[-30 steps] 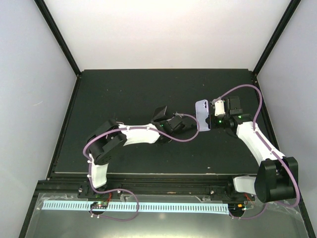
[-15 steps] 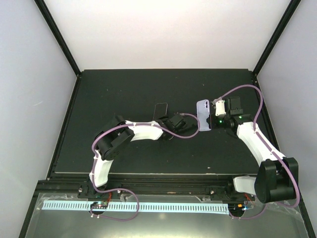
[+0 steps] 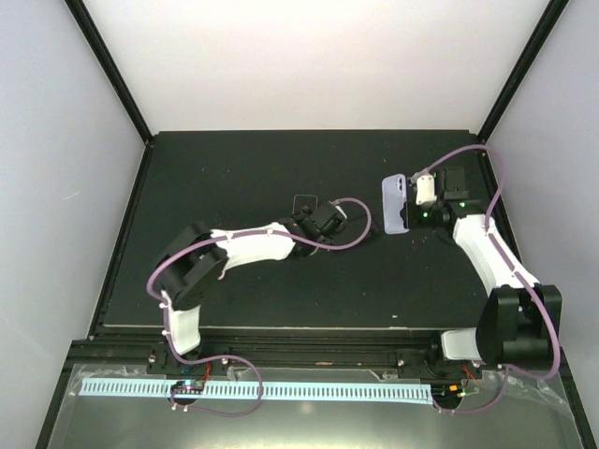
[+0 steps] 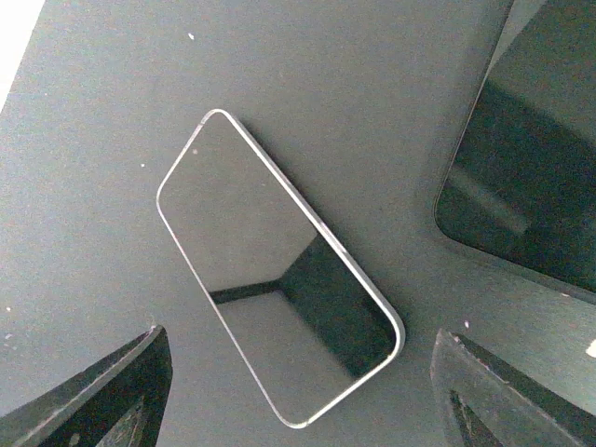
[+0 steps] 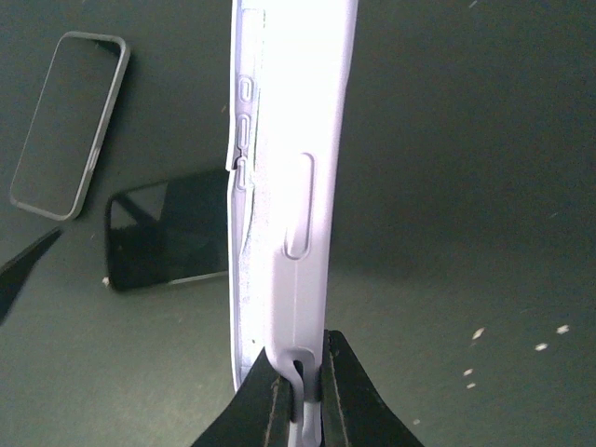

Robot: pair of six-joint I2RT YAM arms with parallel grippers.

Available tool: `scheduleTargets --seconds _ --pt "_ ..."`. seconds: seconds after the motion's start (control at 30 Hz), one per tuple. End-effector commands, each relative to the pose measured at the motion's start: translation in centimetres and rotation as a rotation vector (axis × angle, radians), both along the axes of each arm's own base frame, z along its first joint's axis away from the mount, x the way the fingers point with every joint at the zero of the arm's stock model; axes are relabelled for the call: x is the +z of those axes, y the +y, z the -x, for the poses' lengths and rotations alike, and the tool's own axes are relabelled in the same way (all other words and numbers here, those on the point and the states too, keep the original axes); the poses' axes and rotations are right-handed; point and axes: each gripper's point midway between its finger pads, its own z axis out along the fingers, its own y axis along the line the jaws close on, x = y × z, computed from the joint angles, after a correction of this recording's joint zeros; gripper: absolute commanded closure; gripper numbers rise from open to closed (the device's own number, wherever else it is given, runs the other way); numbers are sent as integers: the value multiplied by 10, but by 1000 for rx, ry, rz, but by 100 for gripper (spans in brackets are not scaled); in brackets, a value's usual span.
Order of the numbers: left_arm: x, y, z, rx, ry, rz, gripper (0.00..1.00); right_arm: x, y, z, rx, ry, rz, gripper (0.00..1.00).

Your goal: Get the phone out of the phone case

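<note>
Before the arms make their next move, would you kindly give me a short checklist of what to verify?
1. Phone out of the case: ok.
2. Phone lying flat on the table: ok.
3. Left end effector open, fingers clear of the phone: ok.
4. Right end effector shut on the case's edge, case lifted off the table: ok.
5. Case well apart from the phone: ok.
6. Phone free of scratches or damage: cannot tell.
</note>
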Motion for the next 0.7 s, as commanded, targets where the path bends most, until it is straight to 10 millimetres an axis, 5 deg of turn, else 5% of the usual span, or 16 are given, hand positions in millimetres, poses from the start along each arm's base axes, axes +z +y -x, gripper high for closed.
scheduleTargets --seconds 0.0,0.13,0.3,0.67 --pt "43 1 22 19 26 224 21 17 -16 -28 75 -43 29 99" --pt "63 17 35 50 3 272 21 2 -29 -38 127 90 -13 99" --pt "83 14 54 4 29 412 21 -22 -54 -50 75 248 -120 99" --pt "66 9 74 -27 116 489 21 -53 -63 -49 44 411 -233 99"
